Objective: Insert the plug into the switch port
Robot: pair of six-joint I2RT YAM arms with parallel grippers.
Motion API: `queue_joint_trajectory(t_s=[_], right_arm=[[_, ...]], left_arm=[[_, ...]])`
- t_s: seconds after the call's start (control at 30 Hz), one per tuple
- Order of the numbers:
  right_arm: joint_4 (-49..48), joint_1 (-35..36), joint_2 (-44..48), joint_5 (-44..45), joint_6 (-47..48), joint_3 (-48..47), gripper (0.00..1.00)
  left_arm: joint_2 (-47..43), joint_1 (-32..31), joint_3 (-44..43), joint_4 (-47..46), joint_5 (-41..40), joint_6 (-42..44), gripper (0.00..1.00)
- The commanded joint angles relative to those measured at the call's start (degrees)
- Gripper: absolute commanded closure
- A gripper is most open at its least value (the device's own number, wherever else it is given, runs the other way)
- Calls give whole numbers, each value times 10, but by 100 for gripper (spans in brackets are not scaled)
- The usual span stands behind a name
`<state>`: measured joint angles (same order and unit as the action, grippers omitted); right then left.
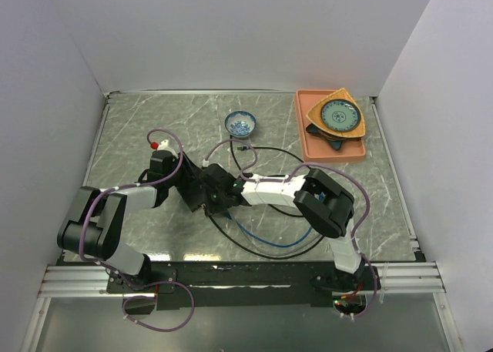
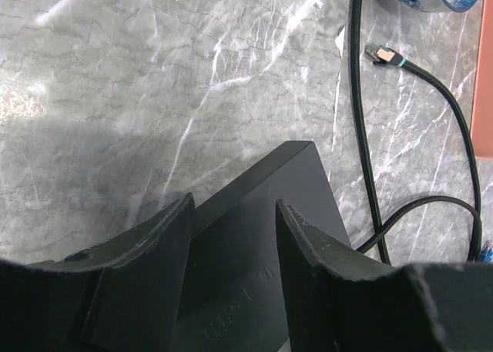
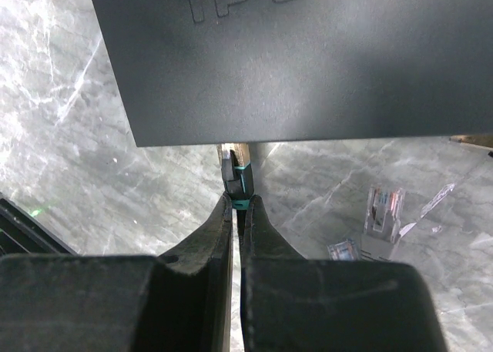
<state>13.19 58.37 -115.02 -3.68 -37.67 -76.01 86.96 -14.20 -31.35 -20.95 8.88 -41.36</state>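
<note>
**Clenched right gripper (image 3: 237, 202) pins plug (image 3: 234, 175) at switch (image 3: 308, 67) edge**

Right wrist: plug tip meets switch's edge; seated or not, cannot tell.
Left wrist: left gripper (image 2: 233, 206) half-parted over switch, grip unclear.
Top: switch on table (image 1: 154, 121), between both grippers; final push probably left.

White shells and bulky black joint housings along the left arm (image 1: 127, 198) and right arm (image 1: 269, 187). Thin mauve cables (image 1: 164, 131) looped behind each wrist. Matte-black, rough-cast curved fingers (image 2: 166, 244) on the left gripper (image 2: 233, 207). Slimmer, tapered black pair on the right gripper (image 3: 239, 202).
</note>
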Motion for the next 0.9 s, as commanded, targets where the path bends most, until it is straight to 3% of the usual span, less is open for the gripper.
queue_joint_trajectory(t_s=[0.0,0.5,0.7,0.87], right_arm=[[-157,-56,-12,110,-25,-72,100],[-169,-57,-11,66,-7,-31,100],[-168,-55,16,52,16,5,66],[-156,-55,33,46,36,21,49]], left_arm=[[29,-22,40,158,97,-22,47],[0,-19,28,180,71,-25,41],[-18,-7,9,202,40,-27,30],[-54,9,-5,238,7,-28,24]])
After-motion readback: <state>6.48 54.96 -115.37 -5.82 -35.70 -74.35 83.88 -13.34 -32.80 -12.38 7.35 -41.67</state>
